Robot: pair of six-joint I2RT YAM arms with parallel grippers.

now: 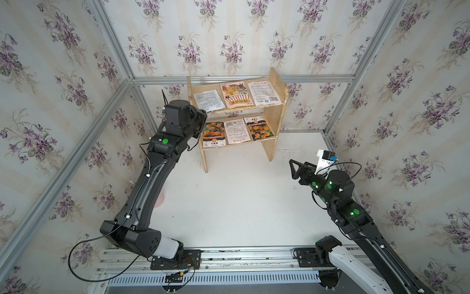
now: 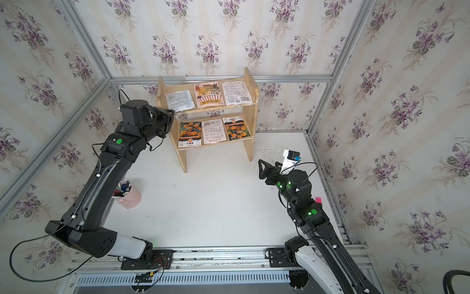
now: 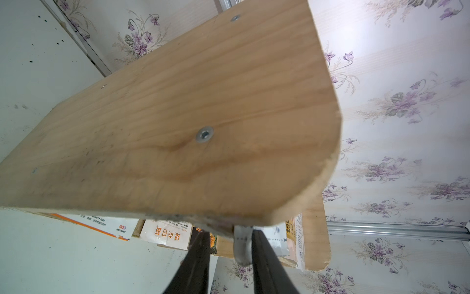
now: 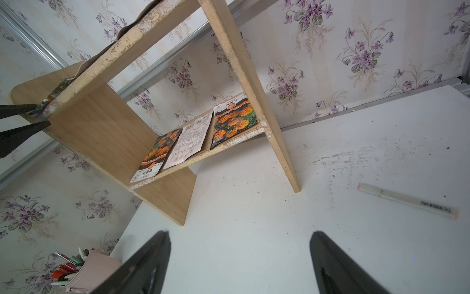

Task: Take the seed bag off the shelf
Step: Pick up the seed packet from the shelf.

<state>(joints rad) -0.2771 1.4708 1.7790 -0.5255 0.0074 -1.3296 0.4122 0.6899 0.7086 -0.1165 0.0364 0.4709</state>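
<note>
The pale wooden shelf (image 1: 276,119) (image 2: 248,119) stands at the back of the table with three seed bags lying flat on each tier. My left gripper (image 1: 204,112) (image 2: 173,112) is at the left end of the top tier. In the left wrist view its jaws (image 3: 229,233) straddle the overhanging corner of the white printed seed bag (image 3: 241,244) (image 1: 208,100). One finger touches the bag, and a gap shows on the other side. My right gripper (image 1: 292,169) (image 4: 240,233) hovers wide open over bare table, right of the shelf, holding nothing.
A pictorial bag (image 1: 235,94) and a white barcode bag (image 1: 264,93) share the top tier. Two marigold bags (image 1: 213,133) (image 1: 258,127) flank a white one (image 1: 236,131) below. A pink pen cup (image 2: 129,197) stands by the left arm. A white pen (image 4: 407,203) lies on the table.
</note>
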